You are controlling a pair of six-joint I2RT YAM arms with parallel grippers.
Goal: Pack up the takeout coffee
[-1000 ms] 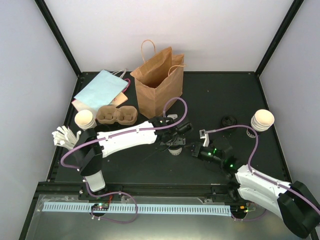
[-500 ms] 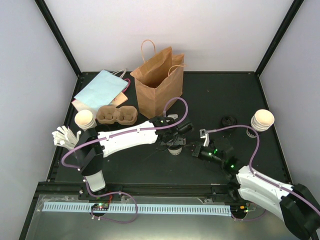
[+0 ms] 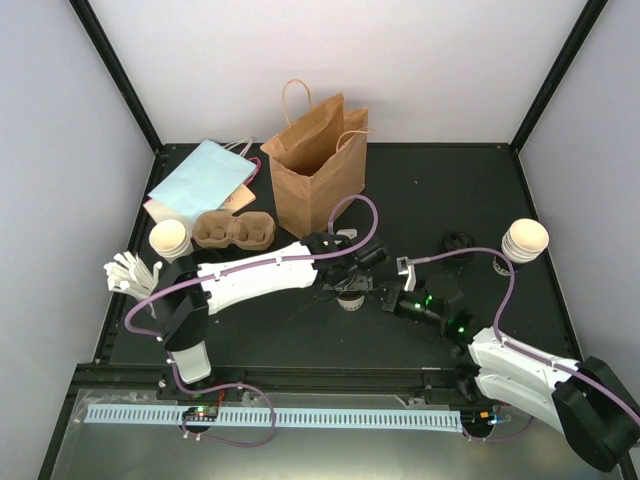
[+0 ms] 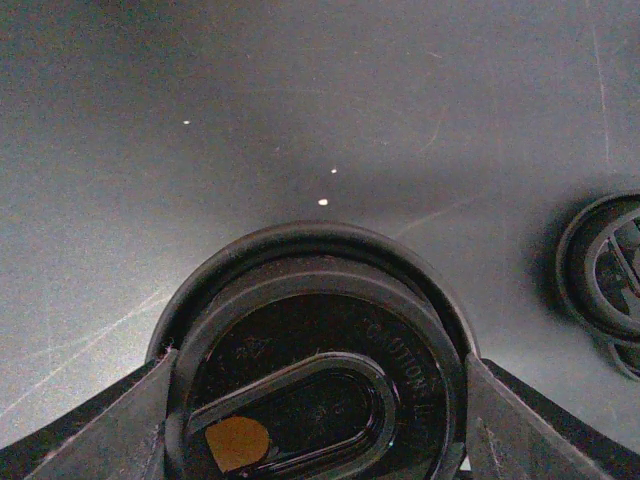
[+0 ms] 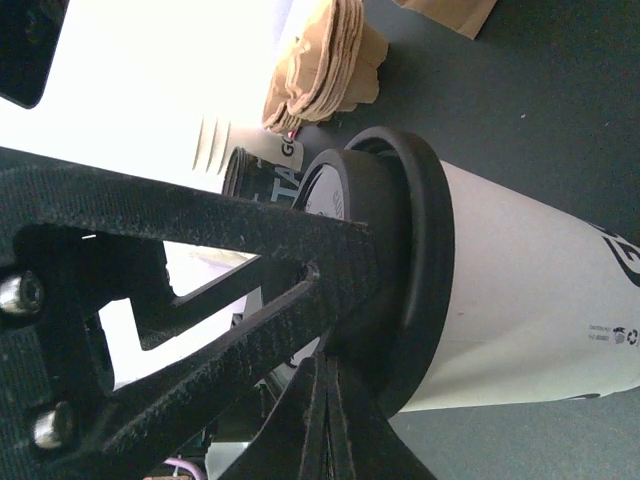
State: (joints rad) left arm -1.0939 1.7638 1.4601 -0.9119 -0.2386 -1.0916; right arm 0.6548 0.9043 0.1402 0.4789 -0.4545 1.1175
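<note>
Two grippers meet mid-table (image 3: 250, 330): left gripper (image 3: 349, 284) clasps the small paper cup (image 5: 520, 300) at its round black plastic lid (image 4: 315, 360); right gripper (image 3: 380, 293), closed, touches the lid. Off-centre pressure could tip the cup.

lid (image 4: 315, 390): embossed txt curving along right side, reads like "caution", rest not legible. white cup (image 5: 530, 290): tiny print line + recycling sign nr its base, too small to read. black cup (image 5: 262, 178) behind: white "ta", rest hidden.
</note>
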